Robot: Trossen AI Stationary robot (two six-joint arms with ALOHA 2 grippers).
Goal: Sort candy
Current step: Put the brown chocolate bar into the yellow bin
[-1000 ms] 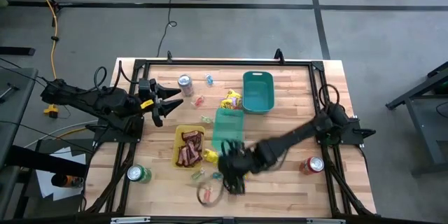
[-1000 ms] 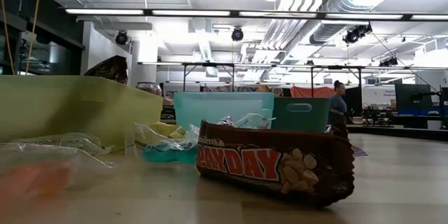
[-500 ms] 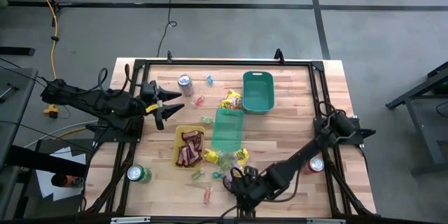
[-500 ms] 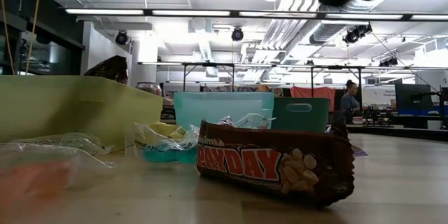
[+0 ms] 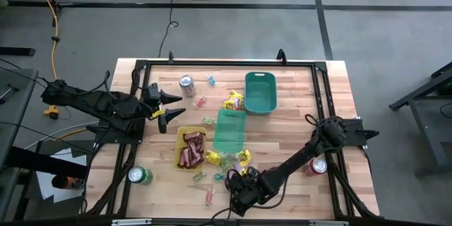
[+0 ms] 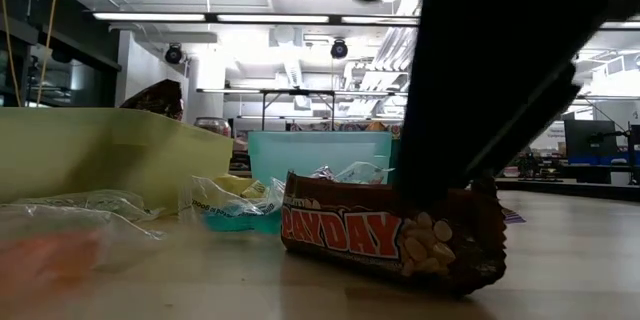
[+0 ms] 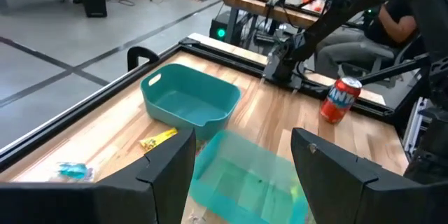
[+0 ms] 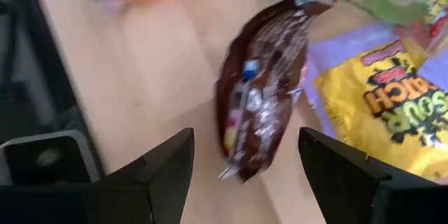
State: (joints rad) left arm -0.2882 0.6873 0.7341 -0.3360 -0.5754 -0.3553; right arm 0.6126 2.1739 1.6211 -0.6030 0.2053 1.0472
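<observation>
High view: the right gripper [image 5: 239,192] sits low in the middle of the picture, fingers wide and holding nothing, likely lining up on loose candy [image 5: 224,160]. The left gripper [image 5: 169,106] waits at the left, also wide and empty. Red-brown bars lie in the yellow tray [image 5: 181,140], so those look sorted.

Low view: a PayDay bar [image 6: 390,240] lies in the middle, under the dark arm.

Right wrist view: that bar [image 8: 262,87] shows between the open fingers, beside a yellow Sour Patch packet [image 8: 381,105].

Left wrist view: a teal tray [image 7: 189,101] sits near the middle, with nothing seen inside it.
</observation>
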